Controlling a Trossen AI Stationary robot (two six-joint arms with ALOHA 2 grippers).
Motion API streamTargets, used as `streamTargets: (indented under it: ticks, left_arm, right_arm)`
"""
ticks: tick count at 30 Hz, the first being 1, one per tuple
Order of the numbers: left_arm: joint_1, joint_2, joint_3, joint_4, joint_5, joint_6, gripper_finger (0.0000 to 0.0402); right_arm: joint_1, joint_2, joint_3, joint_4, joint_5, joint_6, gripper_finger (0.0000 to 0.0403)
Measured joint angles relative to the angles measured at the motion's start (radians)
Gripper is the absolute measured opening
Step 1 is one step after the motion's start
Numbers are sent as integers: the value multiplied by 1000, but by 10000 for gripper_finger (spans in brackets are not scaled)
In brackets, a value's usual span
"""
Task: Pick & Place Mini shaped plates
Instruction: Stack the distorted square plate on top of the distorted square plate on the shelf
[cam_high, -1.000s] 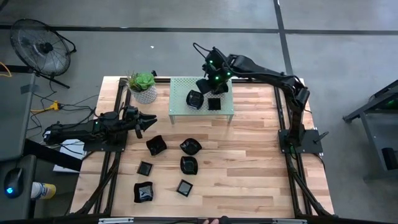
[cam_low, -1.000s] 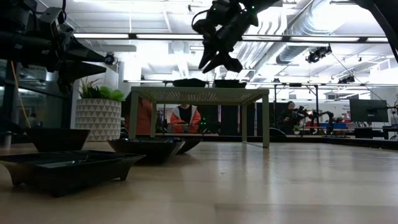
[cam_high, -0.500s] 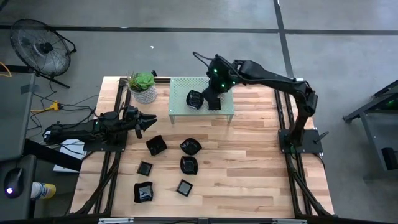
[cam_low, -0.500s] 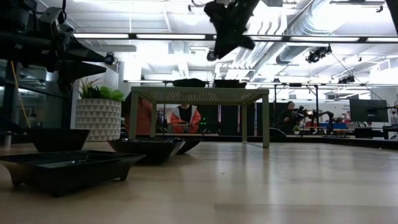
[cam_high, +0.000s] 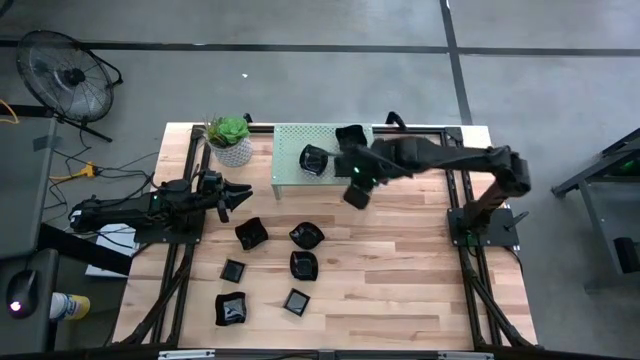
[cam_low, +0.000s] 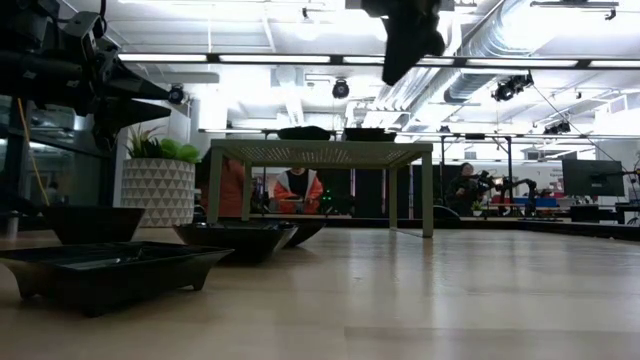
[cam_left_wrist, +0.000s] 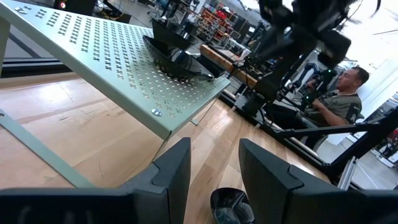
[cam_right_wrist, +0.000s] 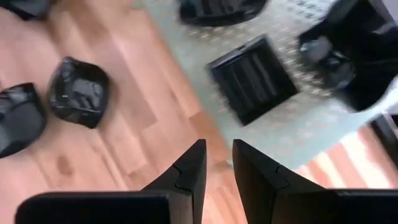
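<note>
Right gripper (cam_high: 357, 193) hangs empty, fingers slightly parted, just past the rack's (cam_high: 290, 140) front edge — three plates (cam_high: 314, 159) sit on the rack, six more on the table in front; left gripper (cam_high: 240, 190) waits beside, parted, empty.

Even overhead light, soft shadows on table (cam_high: 400, 260); low view backlit by bright ceiling strips (cam_low: 250, 58); right wrist view motion-blurred, left wrist foreground soft
</note>
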Motion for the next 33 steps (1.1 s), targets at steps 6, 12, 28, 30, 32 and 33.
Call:
streamTargets:
  ticks: [6,12,28,30,32,33]
  left_arm:
    - [0,0,0,0,0,0,133]
    - [0,0,0,0,0,0,133]
    - [0,0,0,0,0,0,134]
    - [0,0,0,0,0,0,134]
    - [0,0,0,0,0,0,134]
    - [0,0,0,0,0,0,134]
  right_arm:
    - [90,-205,-367,310,33,50,74]
    - [173,-325,-614,560,96,86,74]
    - [317,-488,-963,1031,212,55,74]
    - [330,-493,-965,1033,220,51,74]
    - [340,-493,-966,1042,232,41,74]
    - [344,-493,-966,1042,237,37,74]
